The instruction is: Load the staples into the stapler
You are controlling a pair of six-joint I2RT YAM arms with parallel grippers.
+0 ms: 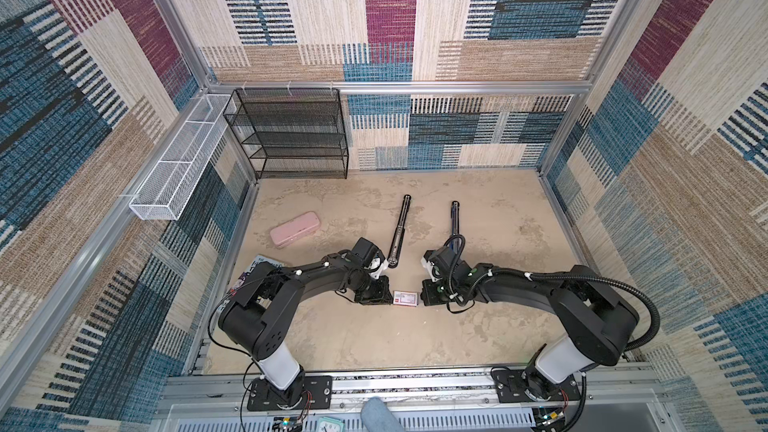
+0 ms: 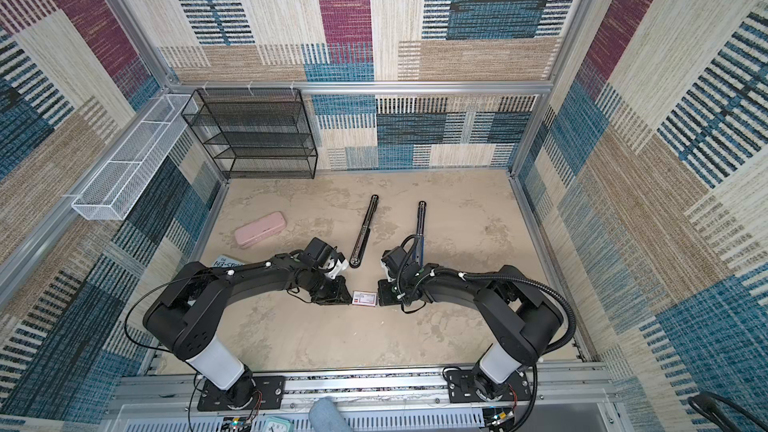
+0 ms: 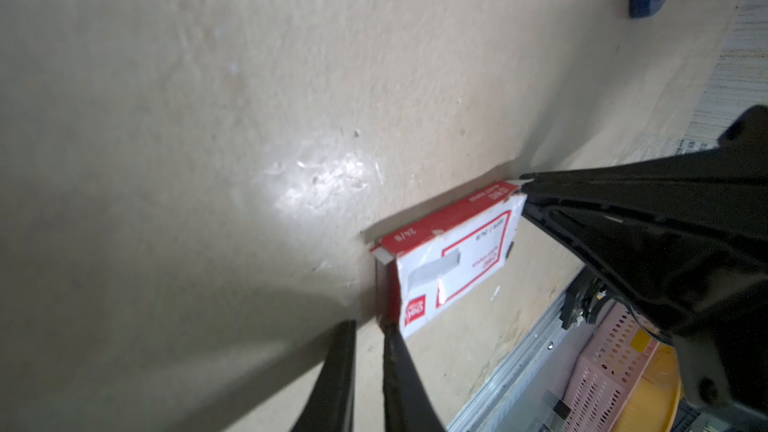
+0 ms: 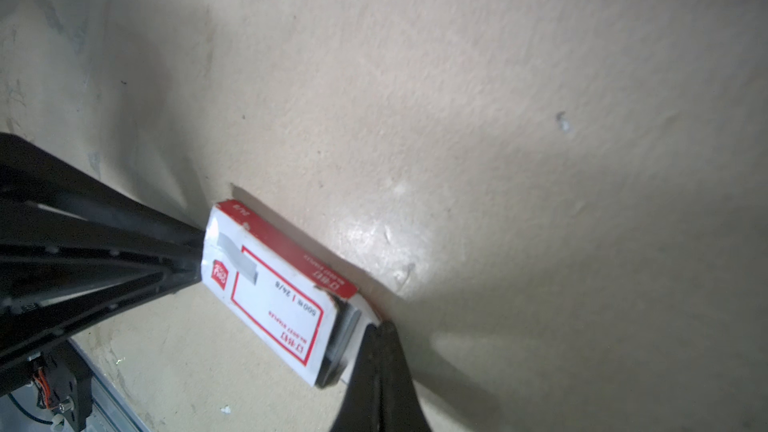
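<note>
The staples' box [image 1: 406, 297], small, flat, white with a red edge, lies on the table between my two grippers; the strips themselves do not show. In the left wrist view my left gripper [image 3: 370, 326] stands slightly open at one end of the box [image 3: 453, 259], nothing in the gap, one fingertip touching the red end. In the right wrist view my right gripper [image 4: 384, 328] is shut, its tip against the other end, where the grey tray [image 4: 345, 334] pokes out of the sleeve. A long black stapler part with a silvery rail [image 1: 398, 234] lies flat beyond the left gripper [image 1: 390, 297].
A second black bar with a blue bit [image 1: 455, 220] lies beyond the right wrist, its near end hidden by the arm. A pink pencil case [image 1: 295, 229] lies at the left. A black mesh shelf [image 1: 291, 135] and a white mesh basket [image 1: 178, 168] stand at the back left.
</note>
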